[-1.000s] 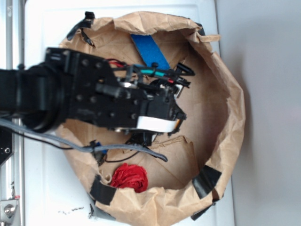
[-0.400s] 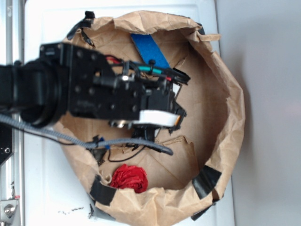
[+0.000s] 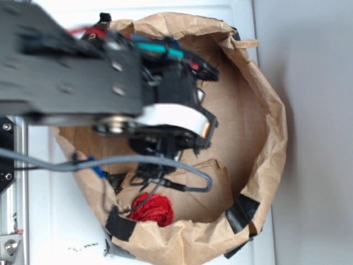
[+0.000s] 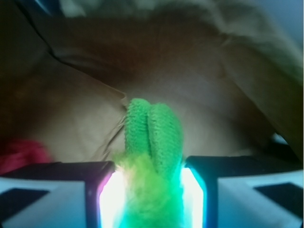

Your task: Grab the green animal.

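Fuzzy lime-green plush animal (image 4: 151, 156) sits pinched between the 2 fingers of the black gripper (image 4: 152, 190), jaws clamped on its body so the darker foot pokes forward. Beyond lies the crumpled brown paper bag (image 4: 199, 61); a red ruffled cloth lump (image 4: 21, 154) rests aside, likely untouched.

Robot lab bench setup: white tabletop (image 3: 60, 232) filling the frame, brown paper bag (image 3: 265, 138) rolled down and taped with black tape (image 3: 241, 212) as a makeshift bin at centre, metal rail (image 3: 14, 221) with bolts at lower left, plain grey wall (image 3: 314, 110) at right.
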{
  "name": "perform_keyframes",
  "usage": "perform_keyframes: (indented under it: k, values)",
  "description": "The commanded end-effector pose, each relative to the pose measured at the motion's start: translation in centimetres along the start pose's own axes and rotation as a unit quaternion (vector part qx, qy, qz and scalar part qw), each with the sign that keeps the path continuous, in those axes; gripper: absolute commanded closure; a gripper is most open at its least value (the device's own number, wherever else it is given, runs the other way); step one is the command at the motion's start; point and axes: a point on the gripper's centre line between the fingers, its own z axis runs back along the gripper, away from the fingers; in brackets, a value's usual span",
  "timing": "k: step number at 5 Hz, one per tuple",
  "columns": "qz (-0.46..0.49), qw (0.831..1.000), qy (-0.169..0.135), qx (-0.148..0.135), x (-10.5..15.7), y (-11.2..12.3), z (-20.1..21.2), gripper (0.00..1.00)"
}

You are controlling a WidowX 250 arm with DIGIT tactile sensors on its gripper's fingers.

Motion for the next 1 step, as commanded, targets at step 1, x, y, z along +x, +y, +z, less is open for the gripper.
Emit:
perform_keyframes:
  k: [1]
  values:
    - [0.017,0.998,-0.007,0.055,1.82,0.80,8.10,1.00]
